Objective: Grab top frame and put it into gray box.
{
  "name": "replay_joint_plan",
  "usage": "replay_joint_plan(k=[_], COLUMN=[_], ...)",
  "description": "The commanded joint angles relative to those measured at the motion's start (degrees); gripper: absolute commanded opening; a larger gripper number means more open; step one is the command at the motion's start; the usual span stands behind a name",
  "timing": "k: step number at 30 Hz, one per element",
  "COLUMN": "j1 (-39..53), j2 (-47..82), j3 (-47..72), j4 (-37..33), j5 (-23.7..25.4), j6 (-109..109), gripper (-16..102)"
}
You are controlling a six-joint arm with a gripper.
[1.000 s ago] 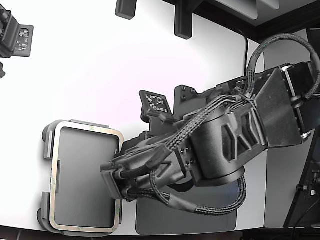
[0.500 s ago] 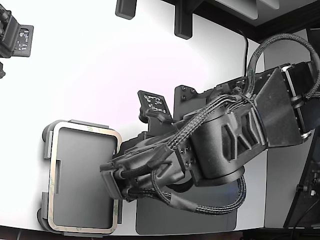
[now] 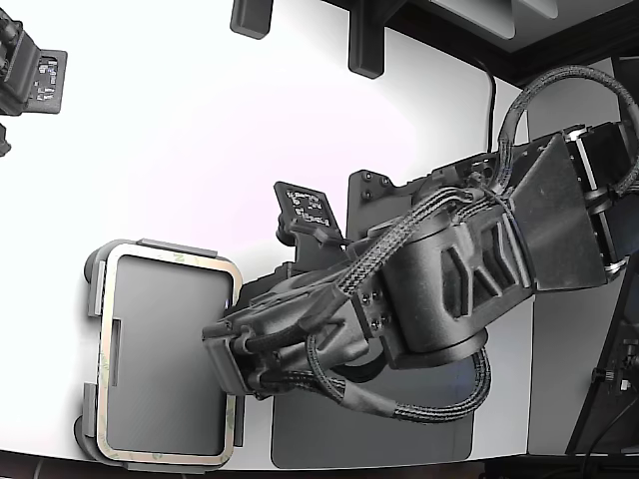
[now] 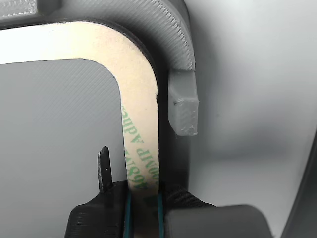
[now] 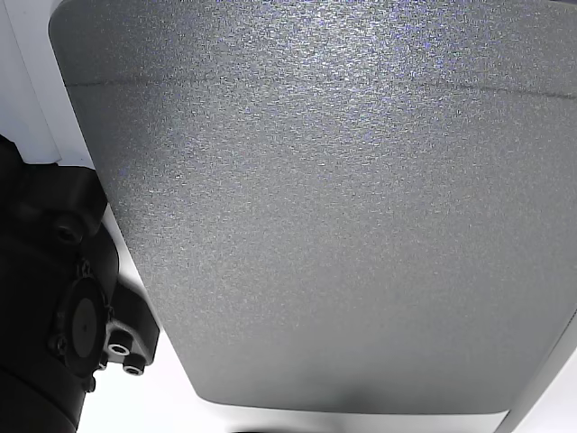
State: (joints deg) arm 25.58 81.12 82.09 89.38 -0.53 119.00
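Overhead exterior view; close wrist view sharing the top frame [image 3: 170,261] [image 4: 141,124]; other view against gray mat [image 5: 315,207]

— What carries everything here?
— A smooth white worktop [image 3: 200,130], brightly lit, with a soft pale glare across its middle.
— And around it?
— Dark fixtures [image 3: 364,40] stand along the far edge in the exterior view; a dark gray flat mat [image 3: 399,444] lies near the bottom, right of centre. Black surroundings show at the upper right
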Motion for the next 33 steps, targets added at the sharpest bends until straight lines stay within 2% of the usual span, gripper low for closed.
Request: replay_joint_plan(k=[1,25,26,27,28,29,30,33], j1=[-0.79,-0.88,-0.88,-0.88,-0.88,-0.88,-0.88,-0.97], j2=[1.85,2.20,2.11,2.11,2.11,2.02,2.20,2.64], j3=[-0.79,1.58,1.49,1.41,1.41,1.58,2.29,2.37], j4=[-0.35,-2.29,-2.29,-2.29,-2.46,-2.90,-3.96,-4.83], j5=[-0.09,-0.53,-0.53,-0.44,-0.18,-0.26,-0.26,-0.09], j6=[0.00,1.49,1.67,1.85,2.11,1.85,1.76,1.41], gripper=[-12,-10,-6,16,85,84,98,100])
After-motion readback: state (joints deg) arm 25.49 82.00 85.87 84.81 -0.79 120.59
